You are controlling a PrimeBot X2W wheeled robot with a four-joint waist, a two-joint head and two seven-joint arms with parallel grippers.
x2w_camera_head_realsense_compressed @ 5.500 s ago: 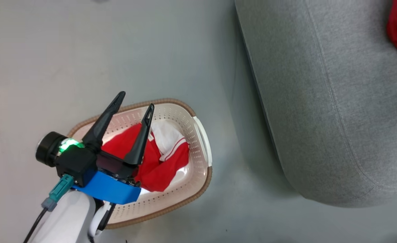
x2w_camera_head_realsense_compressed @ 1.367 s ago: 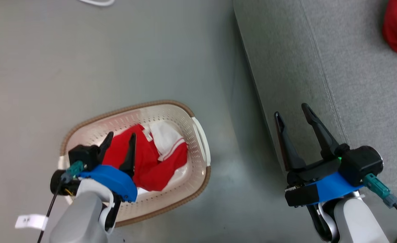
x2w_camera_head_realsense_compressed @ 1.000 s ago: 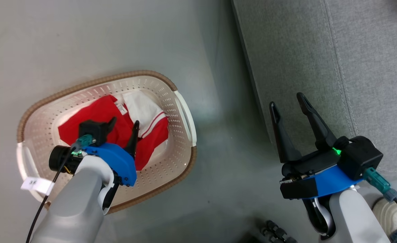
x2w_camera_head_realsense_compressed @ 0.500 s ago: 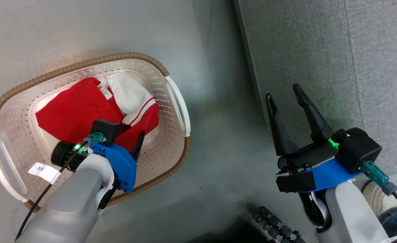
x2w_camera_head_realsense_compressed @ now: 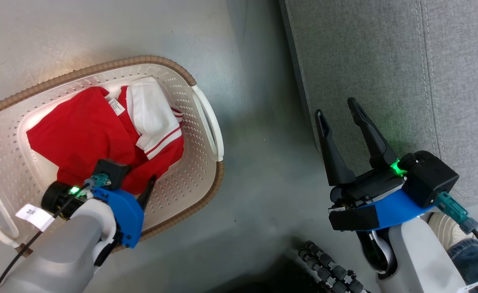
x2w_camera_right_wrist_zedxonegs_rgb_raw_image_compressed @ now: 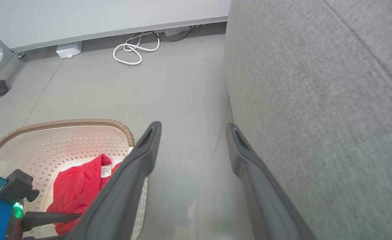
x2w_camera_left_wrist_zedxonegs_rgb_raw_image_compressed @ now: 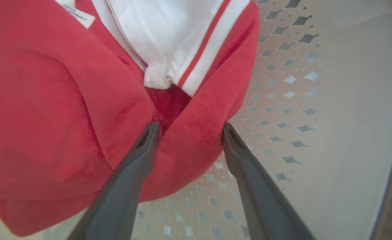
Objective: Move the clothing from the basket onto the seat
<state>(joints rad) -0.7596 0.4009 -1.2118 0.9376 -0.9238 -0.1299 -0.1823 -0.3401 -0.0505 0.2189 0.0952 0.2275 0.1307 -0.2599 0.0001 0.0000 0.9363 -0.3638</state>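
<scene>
Grey floor (x2w_camera_head_realsense_compressed: 255,162); clothing (x2w_camera_head_realsense_compressed: 84,138) in basket (x2w_camera_head_realsense_compressed: 153,60)

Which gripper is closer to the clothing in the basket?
Left. The left gripper is down in the basket, its open fingers straddling a red fold of the clothing. The right gripper hangs open beside the seat, well clear of the basket.

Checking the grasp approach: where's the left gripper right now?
Head view, lower left: the left gripper is down inside the basket, open, its fingers straddling a fold at the red clothing's near edge.
</scene>
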